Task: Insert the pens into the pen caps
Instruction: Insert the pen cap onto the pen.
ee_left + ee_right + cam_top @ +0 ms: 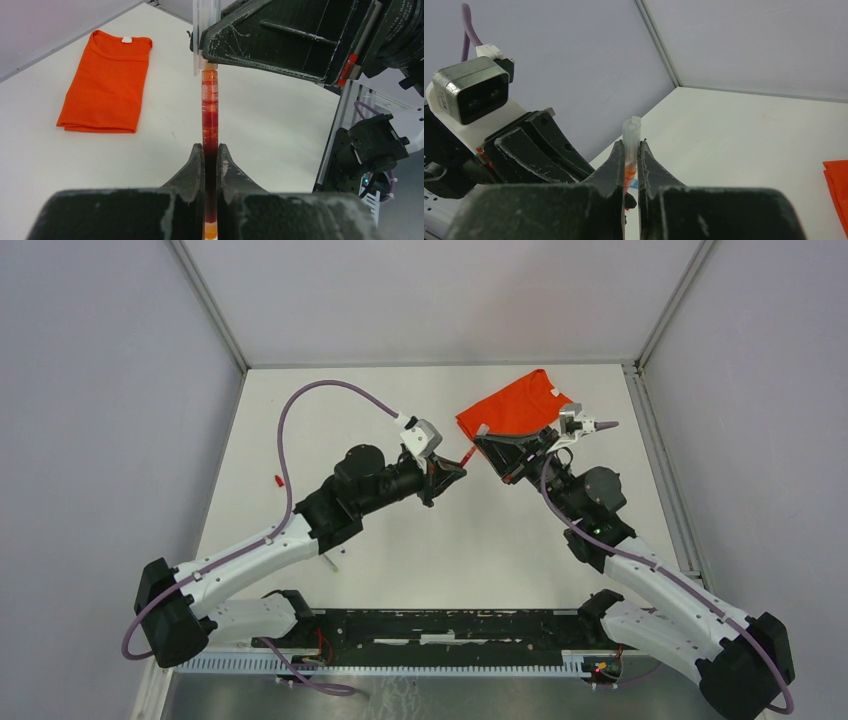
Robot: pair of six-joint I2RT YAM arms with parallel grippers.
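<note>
Left hand point(210, 150) clenched on red pen point(210, 110). Right hand point(632, 150), just ahead, clenched on clear tube point(632, 132) meeting its tip. Advice: keep axes collinear, push straight.

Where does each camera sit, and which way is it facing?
Top external: above and behind the bases, looking down on the table; both arms show, left end effector and right end effector close together near the shirt.
Left wrist: on the left arm, looking along its own fingers at the pen and the right end effector.
Right wrist: on the right arm, facing the wall past its fingers; the left arm's camera shows.
Shared: both wrist views show the pen both end effectors grip.
</note>
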